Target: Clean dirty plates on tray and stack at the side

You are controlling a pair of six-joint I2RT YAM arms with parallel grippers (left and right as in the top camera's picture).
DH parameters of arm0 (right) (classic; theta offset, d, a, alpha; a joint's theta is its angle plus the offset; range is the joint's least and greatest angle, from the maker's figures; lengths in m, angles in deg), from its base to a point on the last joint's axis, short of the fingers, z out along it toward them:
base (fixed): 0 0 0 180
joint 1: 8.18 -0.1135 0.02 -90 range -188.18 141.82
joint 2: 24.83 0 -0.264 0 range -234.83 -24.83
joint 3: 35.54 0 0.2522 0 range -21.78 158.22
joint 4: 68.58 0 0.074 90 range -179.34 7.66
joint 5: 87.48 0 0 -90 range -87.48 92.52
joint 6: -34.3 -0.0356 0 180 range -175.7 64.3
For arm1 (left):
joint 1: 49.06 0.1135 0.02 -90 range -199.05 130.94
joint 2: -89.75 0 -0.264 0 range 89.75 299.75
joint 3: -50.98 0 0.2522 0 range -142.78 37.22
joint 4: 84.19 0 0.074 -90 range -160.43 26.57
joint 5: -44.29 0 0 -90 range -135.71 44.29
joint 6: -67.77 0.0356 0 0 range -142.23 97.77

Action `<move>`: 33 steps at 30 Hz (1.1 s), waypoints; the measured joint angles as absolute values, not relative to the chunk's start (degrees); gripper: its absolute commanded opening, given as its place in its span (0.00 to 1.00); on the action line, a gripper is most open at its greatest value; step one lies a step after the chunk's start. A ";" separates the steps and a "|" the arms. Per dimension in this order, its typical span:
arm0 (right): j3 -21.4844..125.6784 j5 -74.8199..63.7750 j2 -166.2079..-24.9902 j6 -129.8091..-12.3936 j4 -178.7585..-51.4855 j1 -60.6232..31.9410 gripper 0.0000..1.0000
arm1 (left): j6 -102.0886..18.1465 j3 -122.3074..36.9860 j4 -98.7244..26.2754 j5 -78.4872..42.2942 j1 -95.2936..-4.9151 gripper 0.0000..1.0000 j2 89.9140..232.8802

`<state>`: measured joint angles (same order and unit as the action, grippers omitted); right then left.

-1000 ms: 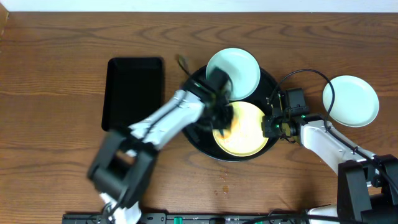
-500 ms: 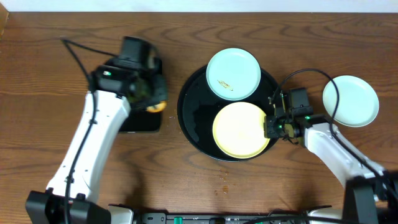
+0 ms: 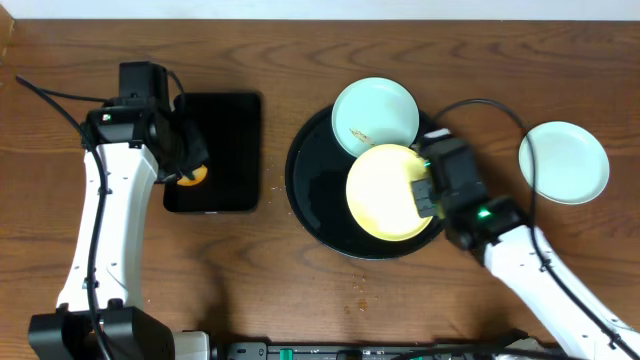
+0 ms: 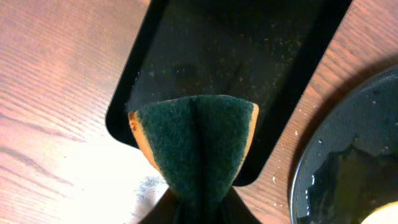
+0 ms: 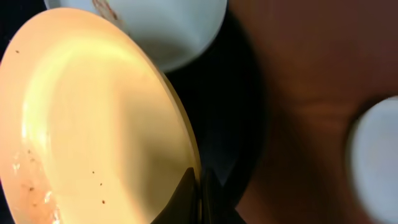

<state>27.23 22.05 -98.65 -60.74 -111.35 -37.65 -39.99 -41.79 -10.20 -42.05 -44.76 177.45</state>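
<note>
**Changes noted.** The sponge [image 4: 196, 143] has been carried off the plates to the left edge of the rectangular tray [image 3: 225, 130]. The yellow plate [image 3: 385, 190] has been shifted slightly and tipped up.

**1. Yellow plate.** Held over the lower right of the round black tray [image 3: 312, 190], its upper edge against or over the smeared mint plate [image 3: 385, 105]. Its right rim is pinched between the closed fingers of the right gripper [image 5: 200, 179]. Faint orange residue and specks are seen near one edge. It is judged light, rigid, glossy and chippable, and slippery if wet. The rim is the best hold, as taken now.

**2. Smeared mint plate.** Set on the round black tray, upper right. It is not held, and a small brown smear is seen.

**3. Second mint plate [image 3: 563, 162].** Set on the tabletop [image 3: 300, 300] at the right, well apart from the round black tray.

**4. Sponge.** Folded with the green face outward and clamped at its base by the left gripper [image 4: 198, 210].

**Obstructions.** The cable [image 3: 490, 105] is looped between the round black tray and the second mint plate. The touching plates could be dragged together.
</note>
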 measured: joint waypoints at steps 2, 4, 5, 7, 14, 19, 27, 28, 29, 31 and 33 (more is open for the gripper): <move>27.98 29.37 -98.63 -59.45 -109.97 -42.63 0.01 | -39.95 -41.15 -10.33 -42.03 -44.76 0.15 177.45; 28.17 37.35 -98.60 -57.70 -107.44 -47.90 0.01 | -39.95 -40.85 -10.73 -42.05 -44.76 0.15 177.47; 28.22 41.28 -98.60 -56.63 -106.08 -50.48 0.01 | -39.95 -40.82 -11.01 -42.05 -44.76 0.15 177.47; 28.24 49.94 -98.65 -53.35 -101.93 -55.71 0.01 | -39.97 -40.80 -11.27 -42.05 -44.76 0.15 177.47; 28.79 68.36 -100.44 -43.04 -89.84 -63.16 0.01 | -39.95 -40.28 -11.30 -41.61 -44.76 0.15 177.47; 28.81 72.89 -100.86 -40.98 -89.12 -63.40 0.01 | -39.95 -40.26 -11.27 -41.40 -44.76 0.14 177.47; 28.79 74.27 -100.86 -41.90 -88.90 -63.40 0.01 | -39.95 -40.26 -11.27 -41.37 -44.76 0.11 177.47; 28.79 73.81 -100.86 -41.20 -88.95 -63.40 0.01 | -39.95 -40.26 -11.27 -41.37 -44.78 0.12 177.47; 28.81 73.24 -100.88 -40.41 -88.95 -63.38 0.01 | -39.95 -40.26 -11.27 -41.37 -44.80 0.11 177.47; 28.81 72.28 -100.90 -39.96 -89.08 -63.38 0.01 | -39.95 -40.26 -11.27 -41.37 -45.00 0.11 177.47; 28.94 69.87 -100.90 -40.98 -91.42 -63.38 0.01 | -39.95 -40.26 -11.27 -41.37 -45.07 0.11 177.47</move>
